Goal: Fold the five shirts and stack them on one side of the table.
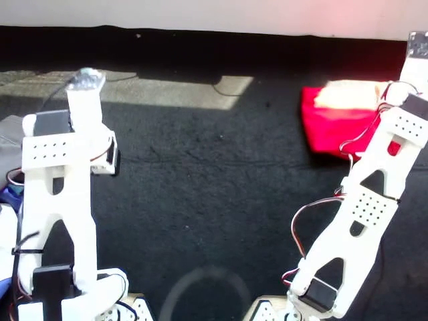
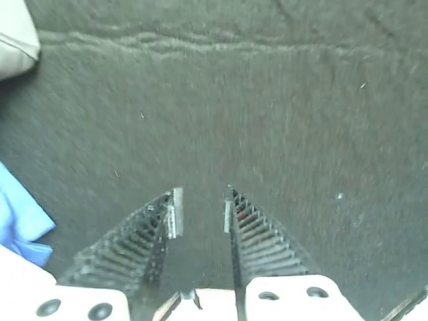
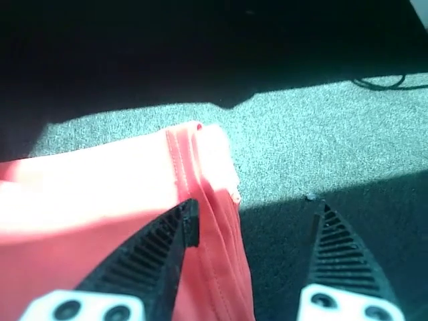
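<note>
One red shirt (image 1: pixel 334 124) lies as a folded block on the far right part of the dark mat (image 1: pixel 214 187). The right claw (image 3: pixel 256 210) hangs over its edge with the jaws spread wide: one finger is above the red fabric, the other above bare mat just beside it. The shirt's seamed corner lies between them, closer to the finger on the shirt's side. Whether that finger touches the cloth cannot be told. In the high view the right arm (image 1: pixel 368 200) crosses in front of the shirt's right side and hides its own claw, and strong sunlight washes out the shirt's far strip. The right wrist view cuts the shirt off at the frame edge but shows its seam and corner plainly, plus a thin cable (image 3: pixel 381 81) lying on the sunlit mat beyond. The left claw (image 2: pixel 202 200) hangs over bare mat well apart from the red shirt, its jaws parted by a narrow gap with nothing between them. Near it lies a blue cloth (image 2: pixel 20 214), and farther off a pale grey cloth (image 2: pixel 17 40). In the high view both are slivers at the left edge behind the left arm (image 1: pixel 60 180), too cut off to tell whether they are folded.
</note>
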### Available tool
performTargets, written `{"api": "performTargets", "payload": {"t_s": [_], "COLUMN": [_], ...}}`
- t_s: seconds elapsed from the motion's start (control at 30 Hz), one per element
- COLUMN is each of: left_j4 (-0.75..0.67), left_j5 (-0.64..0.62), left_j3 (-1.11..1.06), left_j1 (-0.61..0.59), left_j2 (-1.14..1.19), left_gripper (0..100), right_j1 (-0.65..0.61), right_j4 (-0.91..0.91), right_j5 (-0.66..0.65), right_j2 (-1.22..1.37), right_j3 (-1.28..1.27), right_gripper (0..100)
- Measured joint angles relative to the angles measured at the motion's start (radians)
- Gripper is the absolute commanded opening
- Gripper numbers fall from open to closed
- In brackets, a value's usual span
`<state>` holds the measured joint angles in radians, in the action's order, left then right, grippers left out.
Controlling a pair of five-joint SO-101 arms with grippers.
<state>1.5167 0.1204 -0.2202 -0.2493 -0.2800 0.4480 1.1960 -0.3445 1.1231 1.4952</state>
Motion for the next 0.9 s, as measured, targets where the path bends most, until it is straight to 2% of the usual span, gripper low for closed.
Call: {"api": "performTargets", "payload": {"t_s": [0.17, 0.3, 0.47, 0.53, 0.67, 0.9], "left_j4": [0.115, 0.135, -0.005, -0.087, -0.175, -0.187], "left_j5": [0.003, 0.011, 0.161, 0.206, 0.267, 0.279], "left_j3": [0.166, 0.219, 0.222, 0.224, 0.224, 0.413], "left_j1": [-0.086, -0.258, -0.516, -0.580, -0.620, -0.628], "left_j2": [0.000, 0.000, 0.002, 0.031, 0.176, 0.505], "left_gripper": [25, 25, 25, 25, 25, 25], "right_j1": [0.000, 0.000, -0.015, -0.040, -0.107, -0.176], "right_j4": [0.149, 0.295, 0.440, 0.494, 0.552, 0.557], "right_j5": [0.054, 0.081, 0.081, 0.081, 0.081, 0.081], "right_j2": [-0.003, -0.008, -0.117, -0.167, -0.247, -0.377], "right_j3": [0.135, 0.147, 0.149, 0.149, 0.149, 0.149], "right_gripper": [26.3, 26.3, 26.3, 26.3, 26.3, 26.3]}}
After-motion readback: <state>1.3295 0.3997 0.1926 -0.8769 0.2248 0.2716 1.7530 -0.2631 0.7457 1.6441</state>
